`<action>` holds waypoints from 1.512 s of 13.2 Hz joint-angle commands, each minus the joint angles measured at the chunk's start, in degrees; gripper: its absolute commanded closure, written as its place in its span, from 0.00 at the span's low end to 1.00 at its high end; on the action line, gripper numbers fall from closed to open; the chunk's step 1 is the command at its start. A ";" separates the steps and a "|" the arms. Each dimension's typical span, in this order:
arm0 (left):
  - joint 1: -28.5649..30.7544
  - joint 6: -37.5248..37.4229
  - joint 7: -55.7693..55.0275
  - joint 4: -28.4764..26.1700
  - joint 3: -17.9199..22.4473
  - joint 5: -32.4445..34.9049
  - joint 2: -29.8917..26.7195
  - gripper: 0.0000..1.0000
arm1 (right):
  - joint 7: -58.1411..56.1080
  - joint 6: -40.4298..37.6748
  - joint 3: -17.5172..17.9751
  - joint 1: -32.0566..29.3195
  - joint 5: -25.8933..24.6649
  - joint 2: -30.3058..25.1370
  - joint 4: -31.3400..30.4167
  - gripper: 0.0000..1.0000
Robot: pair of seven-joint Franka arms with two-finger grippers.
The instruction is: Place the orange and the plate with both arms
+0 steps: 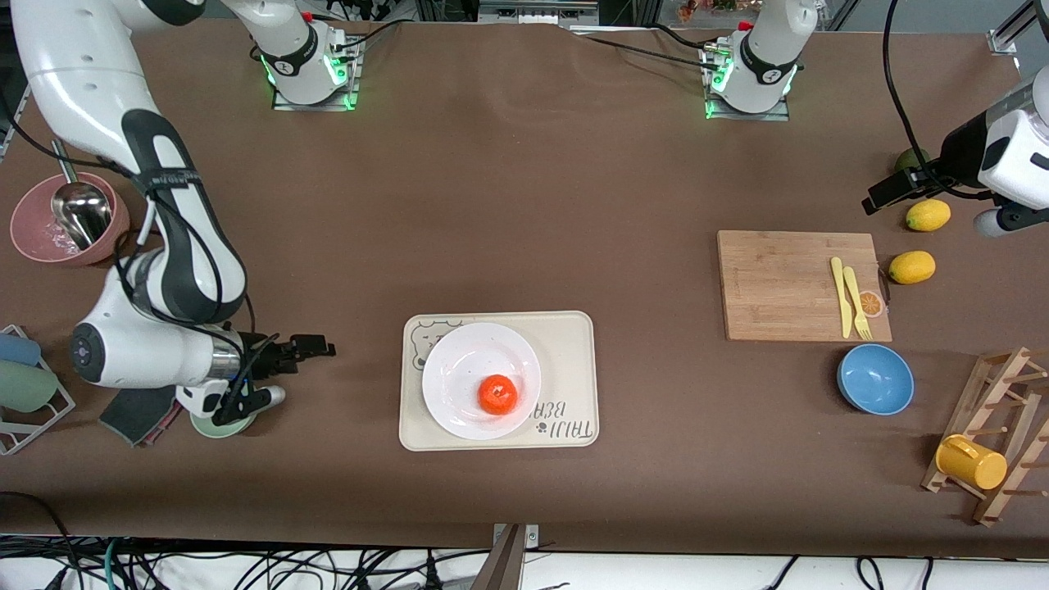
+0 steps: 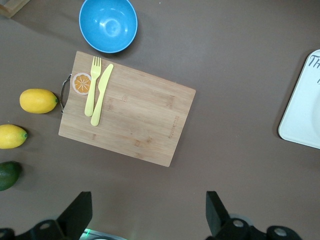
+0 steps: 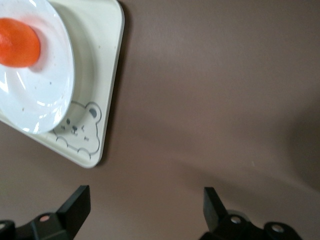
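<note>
The orange (image 1: 497,394) lies on the white plate (image 1: 467,360), which rests on the cream bear-print tray (image 1: 574,344) near the table's front middle. The right wrist view shows the orange (image 3: 17,42), the plate (image 3: 45,90) and the tray (image 3: 100,75). My right gripper (image 1: 315,348) is open and empty, over bare table beside the tray toward the right arm's end; it also shows in the right wrist view (image 3: 145,210). My left gripper (image 1: 881,197) is open and empty, over the table by the lemons at the left arm's end; it also shows in the left wrist view (image 2: 147,215).
A wooden cutting board (image 1: 787,283) carries a yellow knife and fork (image 1: 852,299). Two lemons (image 1: 912,267), a blue bowl (image 1: 875,378) and a rack with a yellow mug (image 1: 971,461) stand at the left arm's end. A pink bowl (image 1: 33,238) is at the right arm's end.
</note>
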 commanded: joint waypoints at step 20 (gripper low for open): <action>0.37 -1.05 -0.24 1.55 -0.36 1.02 0.69 0.00 | 15.77 -17.70 -20.77 10.00 -7.79 -39.14 -17.75 0.00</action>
